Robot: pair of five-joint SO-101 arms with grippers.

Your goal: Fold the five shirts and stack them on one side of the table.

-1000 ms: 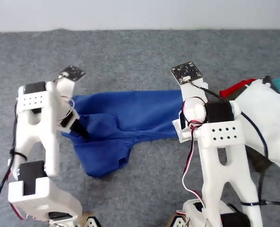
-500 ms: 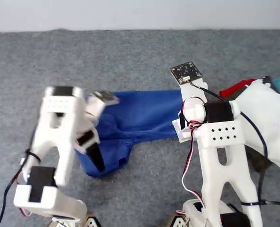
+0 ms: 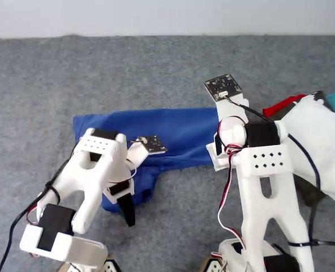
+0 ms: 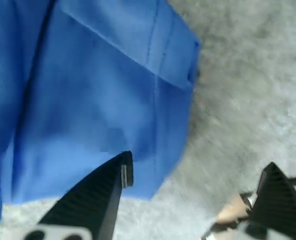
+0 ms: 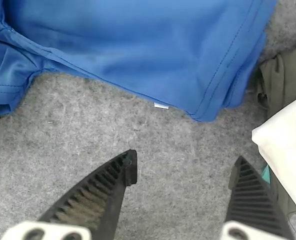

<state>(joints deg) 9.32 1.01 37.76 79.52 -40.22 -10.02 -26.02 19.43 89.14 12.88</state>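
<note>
My left pincer [image 4: 198,172], released, straddles the lower-left edge of the blue cloth shirt [image 3: 173,133], mid-frame on the grey carpeted worktop [image 3: 156,62]. My right pincer [image 5: 185,165], released too, hangs by its right hem, near a white, red and teal garment heap [image 3: 320,141].

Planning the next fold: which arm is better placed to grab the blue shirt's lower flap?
Left, probably. The left gripper is open over the flap edge of the blue shirt; the right gripper, also open, is over bare carpet beside the hem.
</note>
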